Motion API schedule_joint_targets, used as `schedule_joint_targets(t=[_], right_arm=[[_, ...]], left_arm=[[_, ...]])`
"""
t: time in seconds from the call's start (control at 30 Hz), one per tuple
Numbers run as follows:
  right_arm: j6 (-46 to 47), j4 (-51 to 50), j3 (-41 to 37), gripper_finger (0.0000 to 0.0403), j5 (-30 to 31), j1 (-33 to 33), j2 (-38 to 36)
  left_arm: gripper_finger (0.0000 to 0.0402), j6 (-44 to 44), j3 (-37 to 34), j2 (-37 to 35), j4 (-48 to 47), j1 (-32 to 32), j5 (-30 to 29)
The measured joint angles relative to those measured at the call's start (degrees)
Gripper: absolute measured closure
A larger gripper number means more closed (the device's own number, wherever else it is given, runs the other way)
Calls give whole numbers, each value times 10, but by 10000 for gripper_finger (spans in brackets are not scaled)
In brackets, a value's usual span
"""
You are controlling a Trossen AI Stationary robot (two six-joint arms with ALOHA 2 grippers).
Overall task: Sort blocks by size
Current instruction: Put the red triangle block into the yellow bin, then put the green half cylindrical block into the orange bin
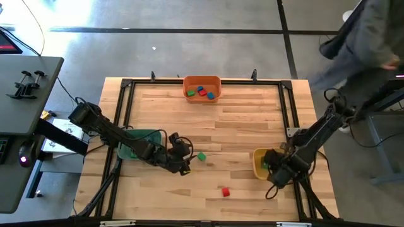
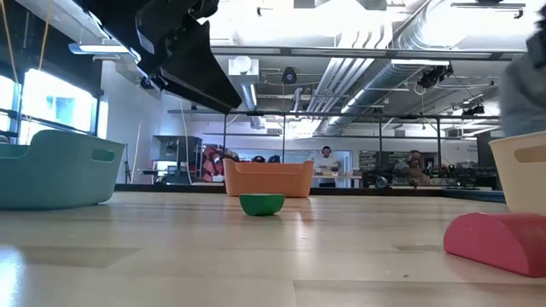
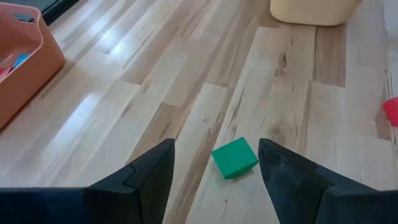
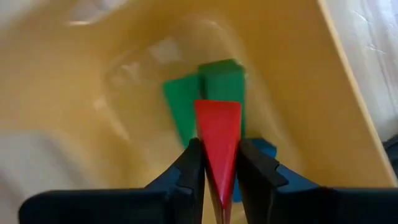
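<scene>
A: We've got the right claw [image 4: 219, 163] pinching a red block [image 4: 219, 143] directly over the yellow bin [image 1: 257, 165], with green blocks [image 4: 208, 93] and a blue one already lying inside.

B: And the left claw [image 3: 214, 163] is about half open, hovering just short of a loose green block [image 3: 235, 157] on the table [image 1: 240, 120]. One more red block [image 1: 225, 191] sits alone near the front edge.

A: Risk here? We'd say that green block lies skewed to the fingers, so a careless close could nudge it aside.

B: And a high release on the right could bounce the red one out.

A: Only the right wrist view shows us the bin's contents clearly; from overhead the arm covers part of them. The overhead shows the orange bin [image 1: 202, 81] holding mixed blocks.
</scene>
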Motion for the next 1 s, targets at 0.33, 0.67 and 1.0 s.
schedule_joint_targets(t=[0.33, 0.67, 1.0], right_arm=[[104, 98, -93, 325, 42, 8, 0], [104, 85, -96, 239, -2, 8, -5], [130, -106, 31, 193, 90, 15, -42]], left_arm=[[184, 11, 0, 0, 1, -1, 0], [184, 10, 0, 0, 5, -1, 0], [184, 9, 0, 0, 7, 0, 1]])
